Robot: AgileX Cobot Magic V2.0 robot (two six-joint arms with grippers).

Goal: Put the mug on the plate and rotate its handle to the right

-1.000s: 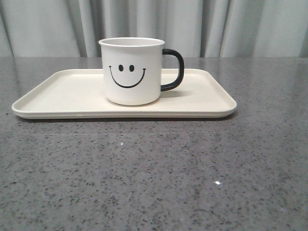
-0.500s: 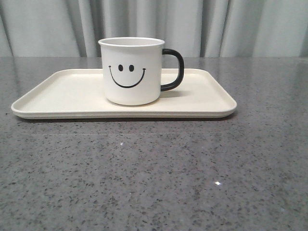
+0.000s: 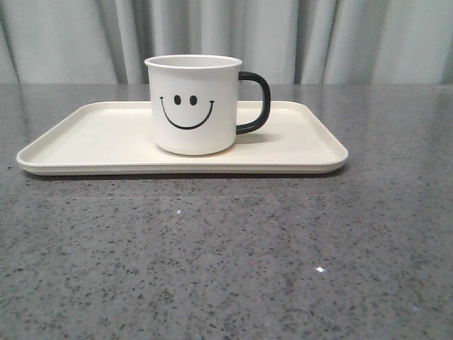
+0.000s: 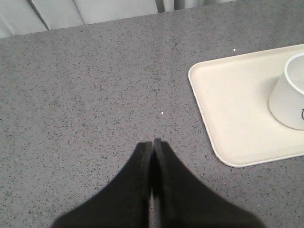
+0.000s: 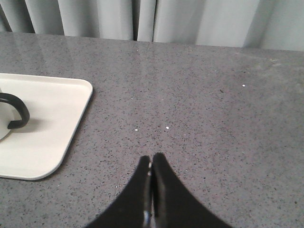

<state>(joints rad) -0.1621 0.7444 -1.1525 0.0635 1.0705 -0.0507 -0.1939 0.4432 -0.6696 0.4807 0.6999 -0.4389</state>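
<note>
The white mug [image 3: 193, 104] with a black smiley face stands upright on the cream plate [image 3: 92, 142], near its middle. Its black handle [image 3: 256, 103] points to the right. The mug's edge also shows in the left wrist view [image 4: 288, 97], and the handle in the right wrist view [image 5: 14, 110]. My left gripper [image 4: 152, 142] is shut and empty over bare table, left of the plate [image 4: 228, 99]. My right gripper [image 5: 151, 157] is shut and empty over bare table, right of the plate [image 5: 52, 114]. Neither gripper shows in the front view.
The grey speckled table [image 3: 226, 255] stretches in front of and beside the plate. Grey curtains [image 3: 283, 35] hang behind the table's far edge.
</note>
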